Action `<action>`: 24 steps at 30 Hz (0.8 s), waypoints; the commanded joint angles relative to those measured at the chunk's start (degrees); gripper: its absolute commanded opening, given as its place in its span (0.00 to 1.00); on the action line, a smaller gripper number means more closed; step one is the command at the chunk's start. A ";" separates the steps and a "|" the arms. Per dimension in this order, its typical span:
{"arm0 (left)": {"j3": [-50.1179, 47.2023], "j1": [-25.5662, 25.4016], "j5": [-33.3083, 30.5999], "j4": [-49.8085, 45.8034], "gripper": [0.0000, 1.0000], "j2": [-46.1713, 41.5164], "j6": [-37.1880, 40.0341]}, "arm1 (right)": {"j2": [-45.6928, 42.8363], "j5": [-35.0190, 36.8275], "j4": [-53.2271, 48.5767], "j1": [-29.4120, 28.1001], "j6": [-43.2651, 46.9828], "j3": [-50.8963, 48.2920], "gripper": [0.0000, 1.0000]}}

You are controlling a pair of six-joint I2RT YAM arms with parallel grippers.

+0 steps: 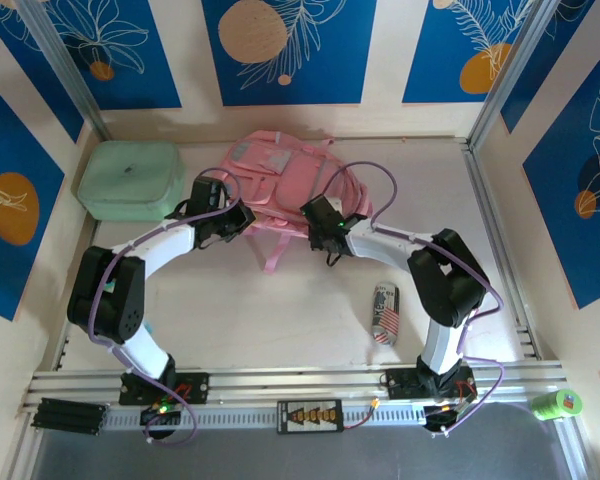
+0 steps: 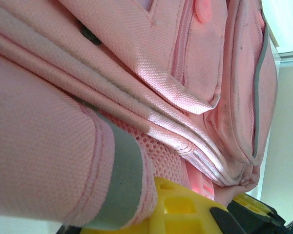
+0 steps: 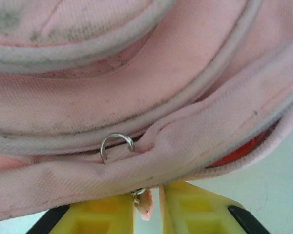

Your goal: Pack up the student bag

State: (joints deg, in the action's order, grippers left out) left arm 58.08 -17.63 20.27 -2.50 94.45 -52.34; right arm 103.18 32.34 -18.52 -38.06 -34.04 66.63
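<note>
At the far middle of the table (image 1: 280,310), the pink student bag (image 1: 280,180) lies between both grippers. The left gripper (image 1: 244,216) is closed tight against its left side. The right gripper (image 3: 147,217) stands narrow around a pink zip tab (image 3: 145,204); whether it pinches is unclear.

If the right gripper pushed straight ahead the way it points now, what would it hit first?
The right gripper has a small pink zipper tab between its tips; straight on lies the soft pink fabric backpack, likely touching almost immediately.
</note>
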 commanded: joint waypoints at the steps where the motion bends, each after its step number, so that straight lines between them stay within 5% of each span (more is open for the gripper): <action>1: 3.05 0.40 1.32 1.12 0.00 -0.85 1.94 | -0.44 -2.34 2.55 1.04 4.39 -0.01 0.22; 10: 3.23 0.48 0.74 0.71 0.00 -0.83 2.58 | -2.18 -5.12 8.94 1.71 15.31 -3.86 0.13; 24: 3.36 1.41 -1.05 -0.59 0.00 1.60 4.95 | -11.69 -8.59 5.24 14.41 9.74 -14.32 0.02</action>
State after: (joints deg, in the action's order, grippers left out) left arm 58.81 -17.50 19.90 -4.36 95.04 -49.34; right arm 93.51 22.59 -9.21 -25.63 -23.03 54.04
